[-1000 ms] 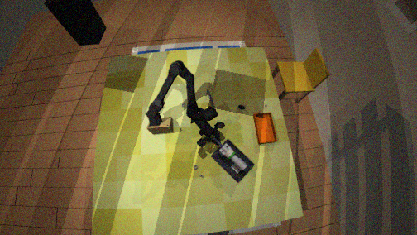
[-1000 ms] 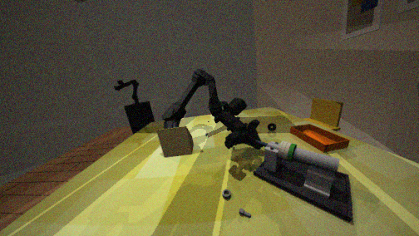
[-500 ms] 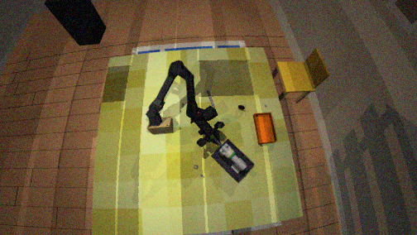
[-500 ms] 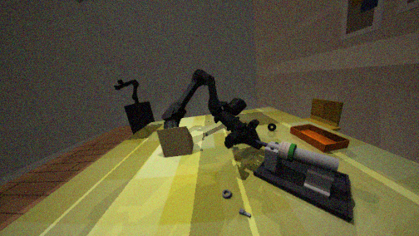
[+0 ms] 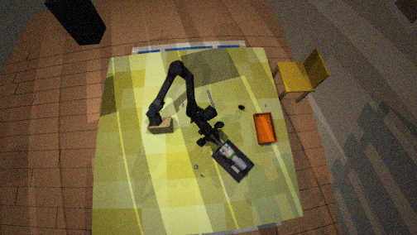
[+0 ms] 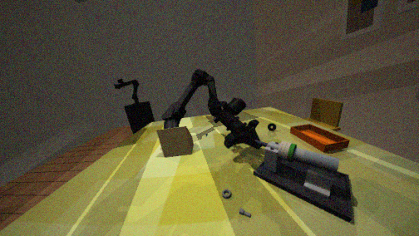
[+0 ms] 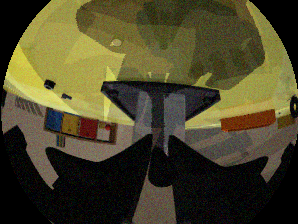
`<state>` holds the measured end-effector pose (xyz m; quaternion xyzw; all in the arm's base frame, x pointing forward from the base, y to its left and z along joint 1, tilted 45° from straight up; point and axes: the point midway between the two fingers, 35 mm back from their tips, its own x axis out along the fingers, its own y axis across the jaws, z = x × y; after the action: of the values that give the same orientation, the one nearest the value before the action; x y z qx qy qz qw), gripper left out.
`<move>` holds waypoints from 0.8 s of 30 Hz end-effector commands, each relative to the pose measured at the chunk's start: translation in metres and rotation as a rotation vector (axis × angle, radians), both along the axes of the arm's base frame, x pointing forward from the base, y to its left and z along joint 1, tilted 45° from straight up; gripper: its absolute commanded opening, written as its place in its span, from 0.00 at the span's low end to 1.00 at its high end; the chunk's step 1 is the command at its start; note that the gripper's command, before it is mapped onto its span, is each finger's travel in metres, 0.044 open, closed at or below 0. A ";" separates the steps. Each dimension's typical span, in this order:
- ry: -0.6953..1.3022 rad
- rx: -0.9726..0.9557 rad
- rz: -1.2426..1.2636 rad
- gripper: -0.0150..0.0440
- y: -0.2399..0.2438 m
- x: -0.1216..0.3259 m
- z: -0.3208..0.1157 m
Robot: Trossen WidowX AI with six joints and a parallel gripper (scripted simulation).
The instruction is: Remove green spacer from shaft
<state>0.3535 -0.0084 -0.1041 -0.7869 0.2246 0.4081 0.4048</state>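
The housing (image 5: 238,163) (image 6: 319,159) is a long grey cylinder above the dark base plate (image 6: 342,183) (image 7: 206,98). The green spacer (image 5: 231,155) (image 6: 292,151) sits upright on the shaft line against the housing's near end. Pale spacers (image 6: 284,148) stand beside it on the arm's side, above a grey support (image 6: 271,159). My gripper (image 5: 218,142) (image 6: 259,144) is shut on the grey shaft's outer end, close to the support. In the wrist view the black fingers meet low in the middle, and the spacers cannot be told apart.
An orange tray (image 5: 265,128) (image 6: 319,138) (image 7: 248,120) lies to the right of the base plate. A brown block (image 5: 160,127) (image 6: 175,141) stands by the arm's base. A small ring (image 6: 226,194) and a bolt (image 6: 245,213) lie left of the plate. A black ring (image 6: 273,127) lies behind.
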 end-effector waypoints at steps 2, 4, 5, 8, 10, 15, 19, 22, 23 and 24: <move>0.003 0.003 -0.003 0.25 0.000 -0.002 0.000; 0.003 0.003 -0.003 0.25 0.001 -0.002 0.000; 0.003 0.003 -0.003 0.25 0.001 -0.002 0.000; 0.003 0.003 -0.003 0.25 0.001 -0.002 0.000; 0.003 0.003 -0.003 0.25 0.001 -0.002 0.001; 0.003 0.003 -0.003 0.25 0.001 -0.003 0.001; 0.003 0.003 -0.003 0.25 0.001 -0.003 0.001; 0.003 0.003 -0.003 0.25 0.001 -0.003 0.001; 0.003 0.003 -0.003 0.25 0.001 -0.003 0.001; 0.003 0.003 -0.003 0.25 0.002 -0.004 0.001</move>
<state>0.3516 -0.0073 -0.1027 -0.7868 0.2247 0.4082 0.4047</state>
